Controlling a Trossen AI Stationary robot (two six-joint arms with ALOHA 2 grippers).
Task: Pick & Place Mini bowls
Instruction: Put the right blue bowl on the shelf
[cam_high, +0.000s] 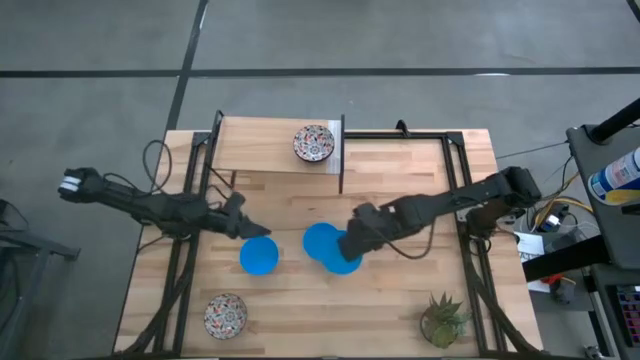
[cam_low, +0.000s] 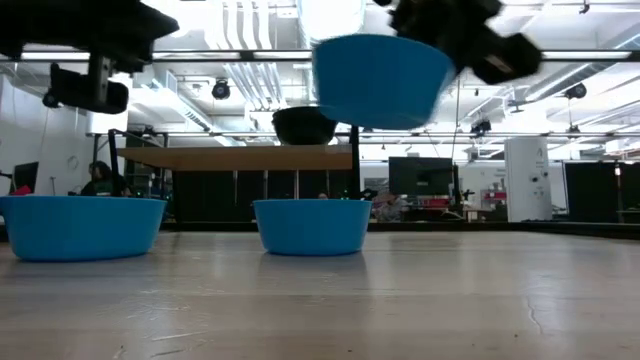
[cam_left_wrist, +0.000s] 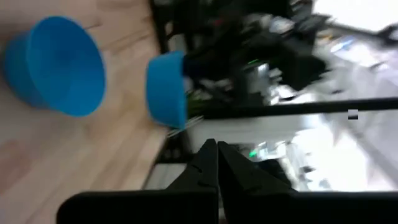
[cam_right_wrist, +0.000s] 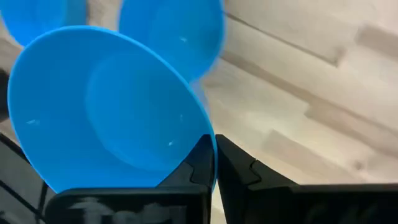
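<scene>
My right gripper is shut on a plain blue mini bowl, held above the table's middle. A second blue bowl stands on its base just beside and below it. The third blue bowl stands to its left. My left gripper hovers shut and empty just above and left of that bowl. One patterned bowl sits on a raised wooden shelf at the far side, and another sits near the near-left corner. A third patterned bowl is not in view. My right gripper pinches the blue bowl's rim between its two fingers, one on the inner wall and one on the outer. The fingers come slanting from the table's right. The bowl is lifted clear of the table, mouth up and about level.
A small green potted plant stands at the near-right corner. The raised shelf with its dark metal frame takes up the far-left part of the table. Bare wood lies to the right of the bowls.
</scene>
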